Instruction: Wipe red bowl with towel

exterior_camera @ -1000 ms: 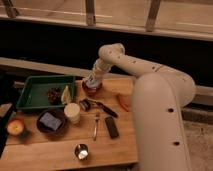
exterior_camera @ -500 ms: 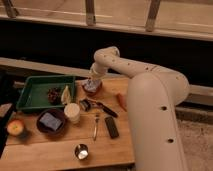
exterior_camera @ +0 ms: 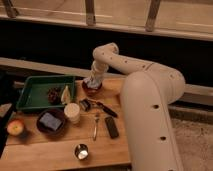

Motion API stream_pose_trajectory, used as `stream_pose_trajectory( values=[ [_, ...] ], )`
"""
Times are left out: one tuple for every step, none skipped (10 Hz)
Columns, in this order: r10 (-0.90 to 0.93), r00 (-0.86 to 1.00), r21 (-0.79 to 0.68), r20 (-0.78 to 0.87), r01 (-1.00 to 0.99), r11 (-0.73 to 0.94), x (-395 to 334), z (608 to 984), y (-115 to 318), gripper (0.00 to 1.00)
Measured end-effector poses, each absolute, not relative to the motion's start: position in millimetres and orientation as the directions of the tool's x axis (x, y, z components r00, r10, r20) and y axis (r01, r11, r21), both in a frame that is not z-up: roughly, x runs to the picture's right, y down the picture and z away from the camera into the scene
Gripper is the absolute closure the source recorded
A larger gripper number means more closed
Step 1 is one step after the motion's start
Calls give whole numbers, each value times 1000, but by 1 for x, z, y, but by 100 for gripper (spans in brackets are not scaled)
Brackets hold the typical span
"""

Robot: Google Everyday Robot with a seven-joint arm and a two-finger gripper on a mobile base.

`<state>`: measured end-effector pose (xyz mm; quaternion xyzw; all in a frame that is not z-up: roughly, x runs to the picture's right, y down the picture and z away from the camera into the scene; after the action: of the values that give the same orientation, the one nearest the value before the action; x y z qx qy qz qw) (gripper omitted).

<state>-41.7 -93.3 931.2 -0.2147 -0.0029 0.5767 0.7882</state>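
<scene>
- My claw [exterior_camera: 95, 79] is at the far edge of the wooden worktop [exterior_camera: 60, 150], pointing down over the red bowl [exterior_camera: 92, 88].
- Claw fingers are pressed together, pinching the towel [exterior_camera: 93, 80]: soft grey-blue cloth, wrinkled, hanging bunched below the fingers.
- Towel's lower end sits in or on the red bowl; contact looks real, but I can't tell how deep it goes.
- Red bowl: small, round, glossy orange-red, just right of the green tray [exterior_camera: 35, 90] and touching nothing else that I can see.
- My arm [exterior_camera: 125, 62] is smooth cream plastic, rounded links, coming in from the bulky column [exterior_camera: 150, 120] on the right.
- Green tray: rectangular, raised rim, holds a dark clump and a pale wedge-shaped piece; can't tell what they are.
- White cup [exterior_camera: 72, 112]: plain cylinder, near the middle of the worktop.
- Dark brown bowl [exterior_camera: 50, 121]: larger, with a flat blue-grey block inside it.
- Apple [exterior_camera: 15, 127]: red-yellow, at the left edge.
- Small shiny metal cup [exterior_camera: 81, 151] near the front edge.
- Flat black rectangular bar [exterior_camera: 111, 127] and a slim metal utensil [exterior_camera: 95, 126] lie side by side right of the white cup.
</scene>
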Motion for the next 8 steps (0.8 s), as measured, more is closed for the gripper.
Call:
stream_pose_trajectory(
  values=[
    [908,342,-353,-241,-903,247,-51,936,-96,100],
    [904,355,-372,-238,-893,253,-65,942,-96,100],
    [902,364,-389,-233,-885,257,-74,943,-96,100],
    [898,379,-407,-224,-873,267,-80,939,-92,100],
    [894,390,-420,-218,-865,275,-84,930,-88,100],
    [885,411,-429,-219,-855,291,-87,920,-79,100],
    [881,415,-430,-225,-854,292,-86,913,-74,100],
    [880,414,-419,-234,-859,293,-73,907,-71,100]
  ],
)
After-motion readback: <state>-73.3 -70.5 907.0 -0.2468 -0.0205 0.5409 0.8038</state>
